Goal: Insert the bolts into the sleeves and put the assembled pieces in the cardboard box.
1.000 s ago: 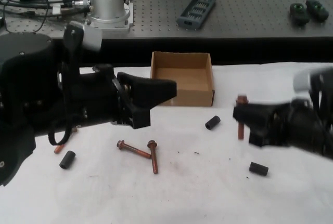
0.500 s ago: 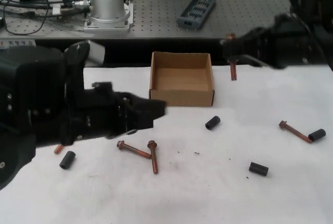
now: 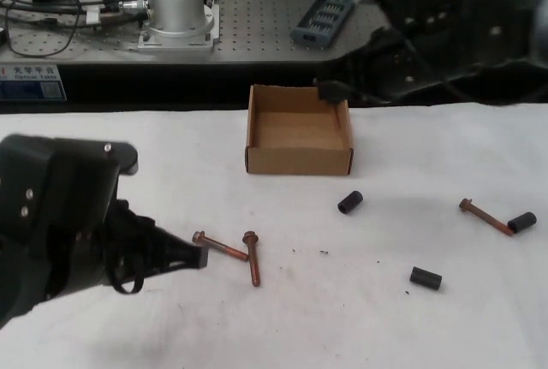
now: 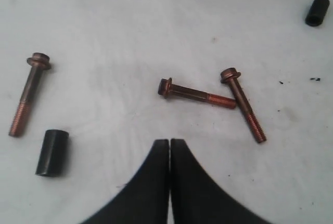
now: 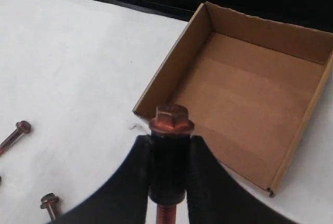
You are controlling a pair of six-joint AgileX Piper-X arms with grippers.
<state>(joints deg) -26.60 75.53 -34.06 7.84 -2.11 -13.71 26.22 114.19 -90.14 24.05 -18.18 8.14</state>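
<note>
Right hand [image 5: 170, 151] grips my sleeved bolt [image 5: 171, 121] upright, head up, the open cardboard box [image 5: 250, 94] just ahead and below; left hand [image 4: 169, 143], pinched shut on nothing, sits well farther away.

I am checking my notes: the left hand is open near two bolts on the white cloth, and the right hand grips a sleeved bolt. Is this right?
No: the left hand is shut, as the left wrist view shows. The two bolts near it and the sleeved bolt in the right hand are correct.
</note>
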